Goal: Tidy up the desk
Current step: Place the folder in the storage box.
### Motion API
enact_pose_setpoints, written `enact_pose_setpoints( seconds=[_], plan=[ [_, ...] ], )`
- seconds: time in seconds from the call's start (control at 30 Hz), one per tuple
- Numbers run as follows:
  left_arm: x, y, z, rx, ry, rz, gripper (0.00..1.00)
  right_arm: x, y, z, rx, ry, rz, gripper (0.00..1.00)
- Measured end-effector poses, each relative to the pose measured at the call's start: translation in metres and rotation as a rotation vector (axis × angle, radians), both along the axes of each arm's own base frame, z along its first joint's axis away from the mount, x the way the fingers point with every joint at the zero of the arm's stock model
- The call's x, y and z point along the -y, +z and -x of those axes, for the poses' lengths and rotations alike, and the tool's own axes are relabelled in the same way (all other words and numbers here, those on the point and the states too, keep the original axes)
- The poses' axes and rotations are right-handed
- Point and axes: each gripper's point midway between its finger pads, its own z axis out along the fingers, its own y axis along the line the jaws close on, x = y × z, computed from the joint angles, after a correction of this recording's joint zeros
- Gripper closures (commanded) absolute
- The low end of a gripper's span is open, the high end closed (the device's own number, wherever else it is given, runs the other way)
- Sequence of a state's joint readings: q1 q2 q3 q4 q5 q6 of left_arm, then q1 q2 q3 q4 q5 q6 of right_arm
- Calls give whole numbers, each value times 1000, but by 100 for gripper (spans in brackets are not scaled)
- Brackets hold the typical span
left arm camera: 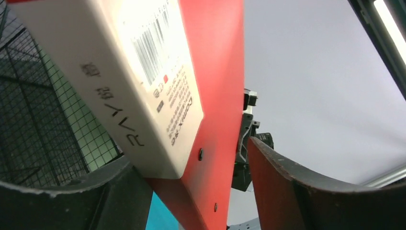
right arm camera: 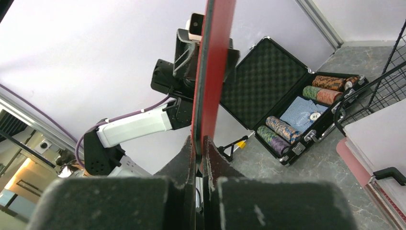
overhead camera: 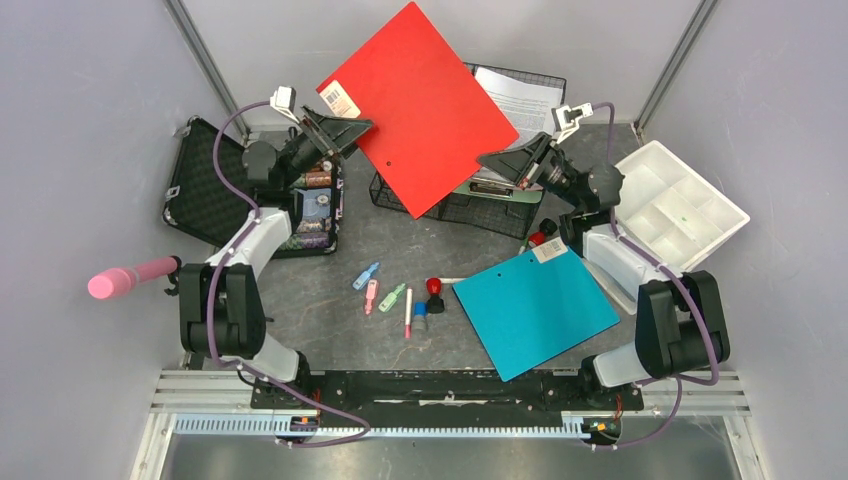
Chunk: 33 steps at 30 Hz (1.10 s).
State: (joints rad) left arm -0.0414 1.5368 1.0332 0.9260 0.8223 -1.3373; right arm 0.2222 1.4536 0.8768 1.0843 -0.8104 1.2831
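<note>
Two arms, the left arm (overhead camera: 222,300) and the right arm (overhead camera: 672,325), stand bolted by the rail (overhead camera: 400,428) along the near edge of the desk (overhead camera: 320,330), a flat dark-grey top shut in by pale walls; just beyond the rail a teal board (overhead camera: 535,308) lies flat on the desk's right half; left of it, near the middle, small things lie loose and close together: a blue piece (overhead camera: 366,275), a pink piece (overhead camera: 371,296), a green piece (overhead camera: 392,297), a pen (overhead camera: 408,313), a blue cap (overhead camera: 421,315) and a red stamp (overhead camera: 434,290); farther back on the left an open black case (overhead camera: 205,185) holds rolls of chips (overhead camera: 318,212); on the right sits a white divided tray (overhead camera: 702,180); between them stands a wire basket (overhead camera: 470,212) with papers (overhead camera: 525,100) at its far end; above the basket a red board (overhead camera: 420,100) hangs tilted, off the desk, between both grippers; the right gripper (overhead camera: 487,160) is clamped tight on its lower right edge, fingers (right arm camera: 215,160) pressed against both faces; the left gripper (overhead camera: 360,127) straddles the left corner by a white barcode label (overhead camera: 340,98), its jaws apart, a gap showing between one finger and the board, so it grips nothing.
</note>
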Motion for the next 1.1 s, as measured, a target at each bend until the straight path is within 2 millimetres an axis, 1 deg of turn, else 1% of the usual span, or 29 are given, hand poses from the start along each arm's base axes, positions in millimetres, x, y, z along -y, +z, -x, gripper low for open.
enact_pose_setpoints(
  seconds=[0.07, 0.13, 0.2, 0.23, 0.27, 0.3, 0.33, 0.37, 0.53, 0.6, 0.67, 0.73, 0.87, 0.9, 1.03, 1.1],
  plan=[
    [0, 8, 4, 27, -7, 17, 47, 0, -1, 0, -4, -2, -2, 100],
    [0, 14, 7, 49, -13, 28, 64, 0, -1, 0, -4, -3, -3, 100],
    [0, 17, 9, 59, -19, 36, 87, 1, -1, 0, 0, -5, -4, 100],
    [0, 18, 10, 60, -24, 42, 97, 1, -2, 0, 1, -8, -4, 100],
    [0, 20, 11, 62, -27, 46, 98, 1, -4, -1, -3, -10, -3, 100],
    [1, 21, 12, 70, -30, 45, 98, 1, -7, -1, -9, -15, -1, 95],
    [1, 21, 13, 71, -34, 45, 98, 1, -8, -2, -13, -17, 1, 88],
    [1, 20, 13, 68, -39, 44, 98, 1, -9, -2, -16, -18, 3, 75],
    [2, 20, 15, 62, -56, 43, 98, 5, -13, -7, 2, -43, 25, 34],
    [0, 22, 15, 61, -61, 36, 98, 8, -15, -9, 6, -58, 40, 25],
    [-3, 25, 13, 57, -60, 30, 98, 15, -17, -13, 13, -86, 61, 20],
    [-13, 31, 10, 61, -45, 21, 98, 25, -16, -17, 26, -119, 76, 19],
    [-46, 51, 1, 76, 39, 17, 98, 46, -8, -22, 59, -185, 88, 18],
    [-58, 59, -2, 79, 71, 15, 98, 50, -6, -23, 65, -197, 89, 18],
    [-88, 85, -10, 130, 190, -35, 98, 61, 1, -22, 90, -225, 92, 18],
    [-97, 97, -12, 166, 261, -88, 98, 64, 5, -21, 102, -234, 93, 18]
  ],
)
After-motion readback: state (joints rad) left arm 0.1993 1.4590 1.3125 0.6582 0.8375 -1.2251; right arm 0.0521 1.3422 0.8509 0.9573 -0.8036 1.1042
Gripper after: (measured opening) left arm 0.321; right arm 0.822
